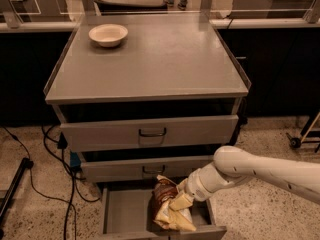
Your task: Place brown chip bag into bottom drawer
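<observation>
The brown chip bag (166, 207) stands tilted inside the open bottom drawer (125, 211), dark brown at the top and tan-yellow at its lower edges. Its lower end is down at the drawer's front right. My gripper (181, 200), at the end of the white arm (250, 169) reaching in from the right, is shut on the bag's right side just above the drawer floor. The two upper drawers (150, 132) with dark loop handles are shut.
A small cream bowl (108, 34) sits at the back left of the grey cabinet top (160, 59). Black cables (50, 149) run over the floor at the left. A wheeled stand (305, 134) is at the far right.
</observation>
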Motion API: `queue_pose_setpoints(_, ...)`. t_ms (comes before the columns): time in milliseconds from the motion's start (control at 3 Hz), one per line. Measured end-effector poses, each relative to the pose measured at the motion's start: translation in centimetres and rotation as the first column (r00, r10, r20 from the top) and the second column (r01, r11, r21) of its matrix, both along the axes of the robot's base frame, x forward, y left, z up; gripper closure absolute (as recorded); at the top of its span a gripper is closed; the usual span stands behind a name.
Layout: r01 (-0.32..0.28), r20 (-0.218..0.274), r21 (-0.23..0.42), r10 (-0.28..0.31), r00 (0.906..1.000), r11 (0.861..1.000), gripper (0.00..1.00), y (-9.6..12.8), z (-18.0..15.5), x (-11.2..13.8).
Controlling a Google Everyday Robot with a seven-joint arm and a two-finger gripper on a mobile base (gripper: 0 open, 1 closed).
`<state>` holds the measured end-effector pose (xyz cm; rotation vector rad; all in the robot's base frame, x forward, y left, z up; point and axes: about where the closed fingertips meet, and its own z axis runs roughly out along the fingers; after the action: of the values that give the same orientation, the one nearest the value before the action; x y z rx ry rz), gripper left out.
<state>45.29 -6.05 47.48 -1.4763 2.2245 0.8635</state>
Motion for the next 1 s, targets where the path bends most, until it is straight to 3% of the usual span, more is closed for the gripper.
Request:
queue_pose_setpoints(333, 0.013, 0.025, -0.028, -0.012, 0.9996, 1.000, 1.00, -0.4, -0.3, 0.2)
queue_pose_setpoints(667, 0.024, 0.067, -0.056, -0.020, 0.9975, 0.998, 1.00, -2.3, -3.1, 0.9)
queue_pose_setpoints(1000, 0.011, 0.079, -0.031, -0.008, 0.9968, 0.999, 1.00, -3.9, -6.8, 1.7)
